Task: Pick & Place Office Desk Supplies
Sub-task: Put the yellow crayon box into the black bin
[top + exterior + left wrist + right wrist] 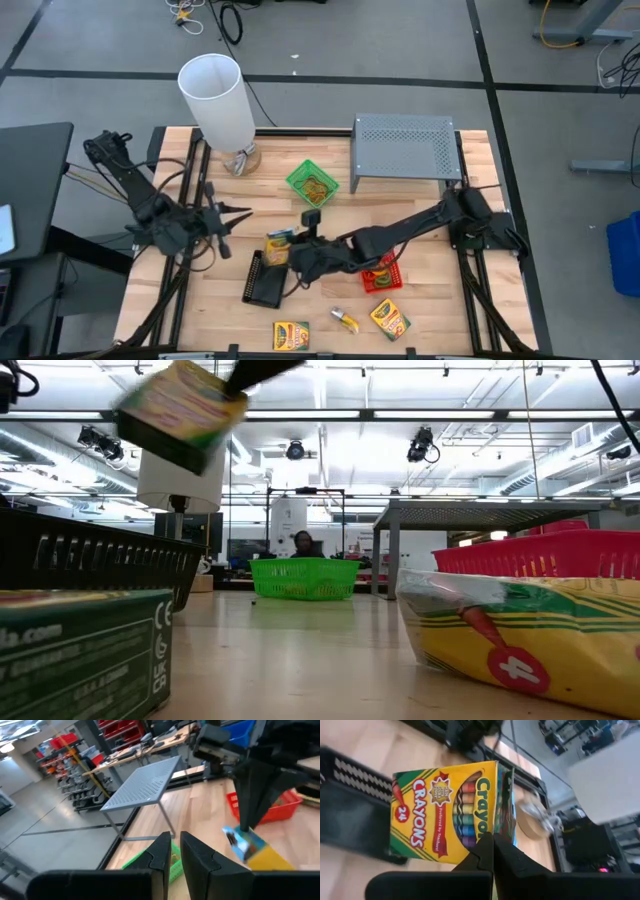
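1. Right gripper (492,851) fingers are clamped on the edge of a 24-count crayon box (451,812), holding it up in the air above the table, just beside the black tray (266,282) at the front left of centre.
2. Left gripper (173,854) hangs over the table's left side with its fingers nearly together and nothing between them.
3. Near the front edge, two more crayon boxes lie flat on the wood: one (291,334) left of centre, another (390,318) to its right, with a small yellow item (345,320) between them.
4. Red tray (384,275) sits under the right arm; it holds thin bands.
5. Green tray (312,183), farther back, holds thin tan bands.
6. At the rear stand a grey perforated riser (404,145) and a tall white cylinder (218,100).
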### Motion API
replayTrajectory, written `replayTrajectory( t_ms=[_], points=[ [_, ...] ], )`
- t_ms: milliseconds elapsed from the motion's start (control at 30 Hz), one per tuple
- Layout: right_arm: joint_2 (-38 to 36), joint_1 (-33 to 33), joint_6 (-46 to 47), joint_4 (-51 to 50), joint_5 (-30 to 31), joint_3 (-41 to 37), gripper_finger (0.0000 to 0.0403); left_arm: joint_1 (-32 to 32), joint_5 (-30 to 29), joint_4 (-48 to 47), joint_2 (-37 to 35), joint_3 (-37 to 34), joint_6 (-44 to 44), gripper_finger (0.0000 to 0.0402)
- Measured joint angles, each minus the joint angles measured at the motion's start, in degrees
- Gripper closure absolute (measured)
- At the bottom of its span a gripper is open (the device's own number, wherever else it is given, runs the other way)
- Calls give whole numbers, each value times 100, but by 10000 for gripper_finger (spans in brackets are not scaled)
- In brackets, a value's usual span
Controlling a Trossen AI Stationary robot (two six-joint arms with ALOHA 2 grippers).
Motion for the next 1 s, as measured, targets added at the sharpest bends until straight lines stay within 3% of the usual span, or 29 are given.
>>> replayTrajectory(
  t_ms=[167, 500, 1000],
  points=[
    [586, 33, -23, -18, -20, 683, 403, -397, -131, -17, -22, 0, -37, 351],
    [1608, 30, -131, -455, 526, 1710, 403, -1021, -640, -110, -22, 0, -193, 351],
    [1872, 313, -3, -572, 996, 1830, 403, -1257, -750, -148, -15, 0, -255, 351]
  ],
)
